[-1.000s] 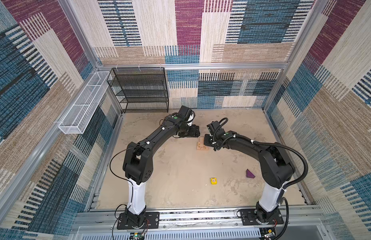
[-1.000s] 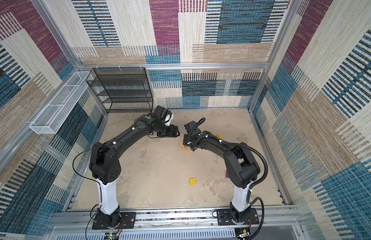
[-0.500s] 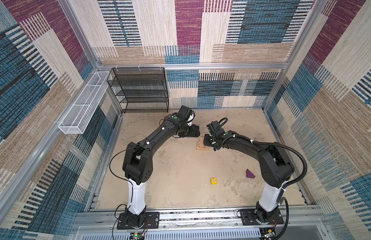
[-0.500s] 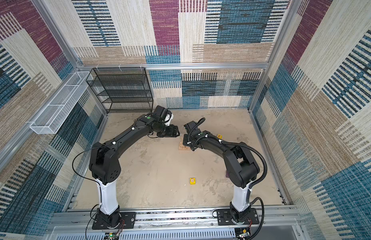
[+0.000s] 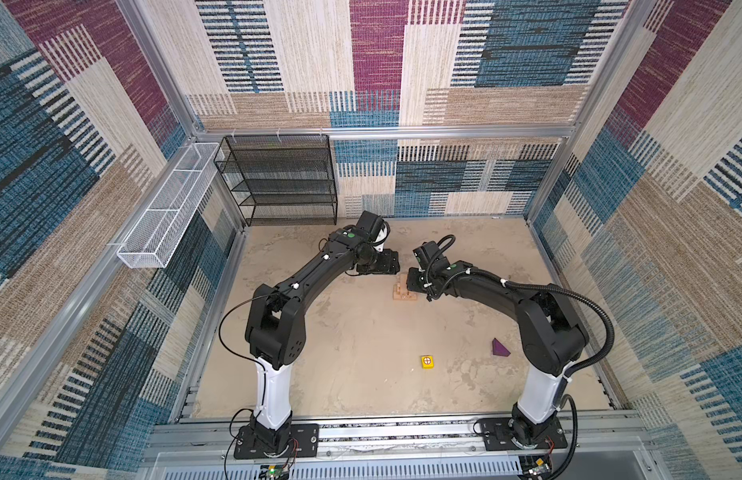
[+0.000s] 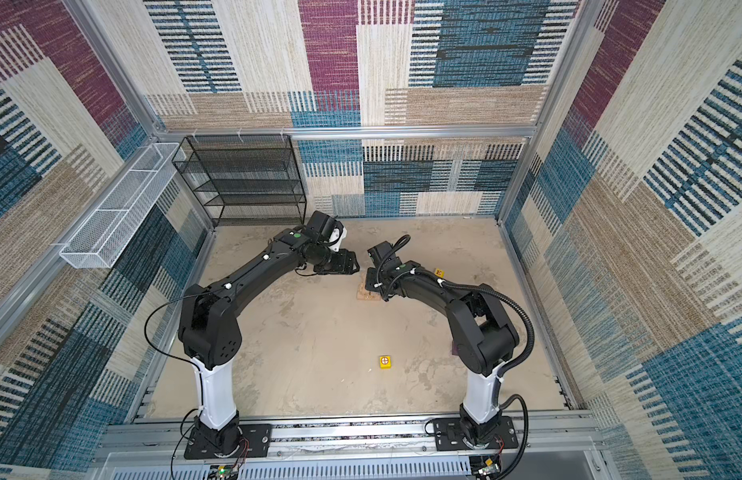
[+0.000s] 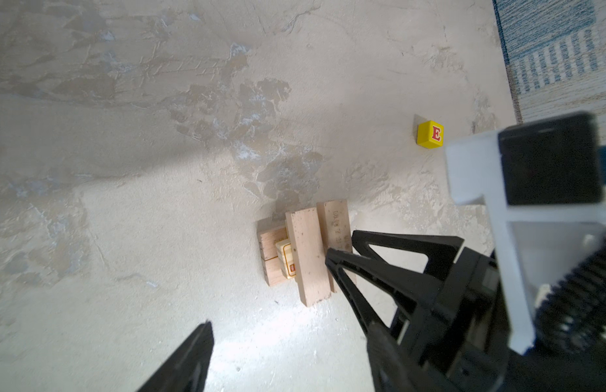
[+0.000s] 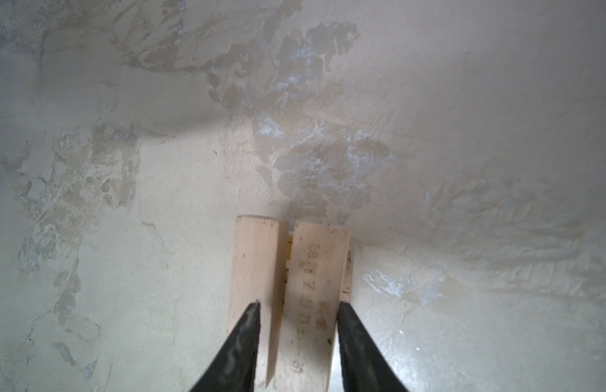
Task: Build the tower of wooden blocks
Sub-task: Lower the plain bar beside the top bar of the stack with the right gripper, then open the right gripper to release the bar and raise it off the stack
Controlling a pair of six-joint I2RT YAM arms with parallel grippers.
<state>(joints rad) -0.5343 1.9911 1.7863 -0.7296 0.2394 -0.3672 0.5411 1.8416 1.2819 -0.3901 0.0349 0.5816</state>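
The tower [image 5: 403,291] [image 6: 367,293] is a low stack of tan planks mid-table. In the left wrist view a plain plank [image 7: 308,258] and a printed plank [image 7: 337,220] lie side by side across lower planks [image 7: 272,244]. My right gripper [image 5: 408,286] [image 8: 298,303] is open, its fingers straddling the printed plank [image 8: 316,264] beside the plain one [image 8: 255,258]. My left gripper [image 5: 385,266] [image 7: 289,325] hovers open and empty just behind the stack. One yellow cube [image 5: 427,362] [image 6: 385,361] lies near the front, and another marked E [image 6: 439,273] [image 7: 429,134] right of the stack. The purple wedge [image 5: 500,348] lies front right.
A black wire shelf [image 5: 277,183] stands at the back left corner. A white wire basket [image 5: 165,208] hangs on the left wall. Patterned walls enclose the table on three sides, and an aluminium rail [image 5: 402,432] carrying both arm bases runs along the front.
The right gripper's jaws have spread wider around the printed plank. Both arms have stayed almost where they were.
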